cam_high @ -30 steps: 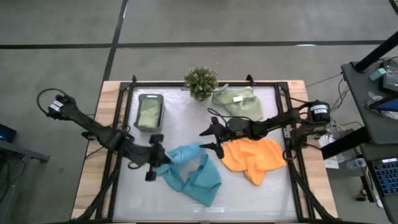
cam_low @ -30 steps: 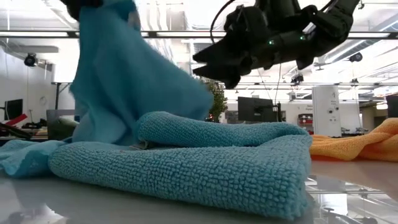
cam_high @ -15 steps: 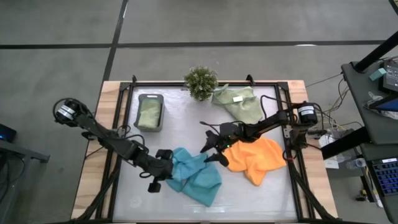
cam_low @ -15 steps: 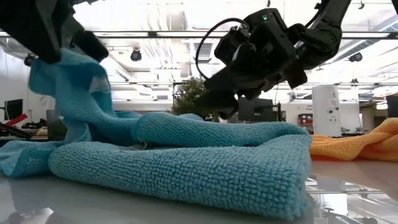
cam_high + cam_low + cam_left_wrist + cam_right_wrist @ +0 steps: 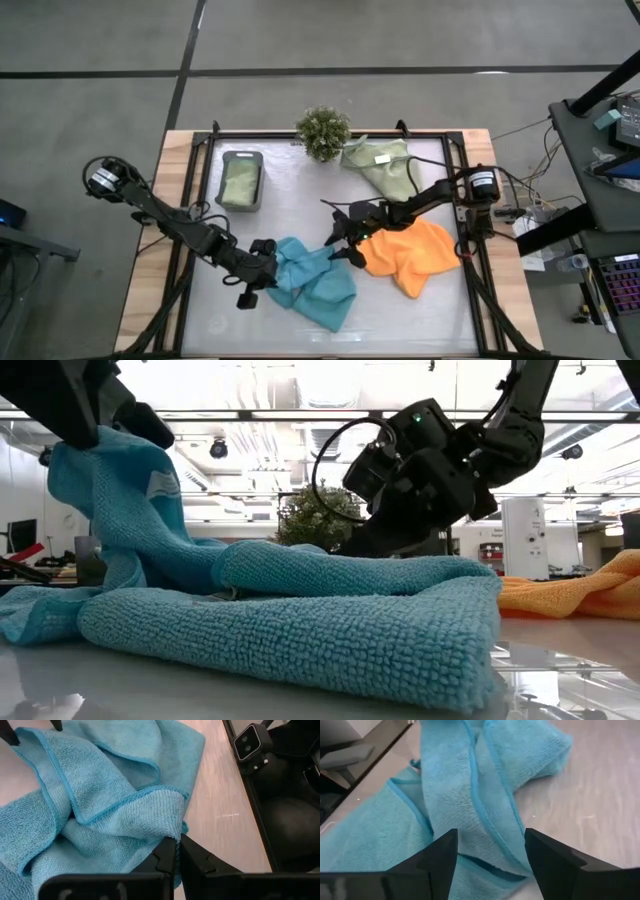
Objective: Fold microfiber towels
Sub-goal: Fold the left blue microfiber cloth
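A dark grey tray point(image 5: 241, 181) sits at the back left of the white surface point(image 5: 300, 215). A pale green towel point(image 5: 241, 183) lies folded inside it and fills most of it. Nothing else is in the tray.

A small bushy plant point(image 5: 322, 131) stands at the back edge, just beside the tray. Next to the plant lies another pale green towel point(image 5: 385, 165) with a small white tag on it. It is loose, not folded.

Near the front middle lies a rumpled teal-blue towel point(image 5: 312, 280). It may be two blue cloths bunched together, but the folds make that hard to tell. The left gripper point(image 5: 265, 278) is at its left edge. Its fingers point(image 5: 167, 857) are pinched tight on a corner of the blue cloth, and that corner is lifted up off the surface in the low view.

The right gripper point(image 5: 338, 240) hangs over the back right part of the blue towel, between it and the bright orange towel point(image 5: 408, 253). Its fingers point(image 5: 442, 855) are spread apart with blue cloth showing under the gap, and they hold nothing. The orange towel lies crumpled just to the right of the blue one, and a narrow strip of white surface shows between their edges.
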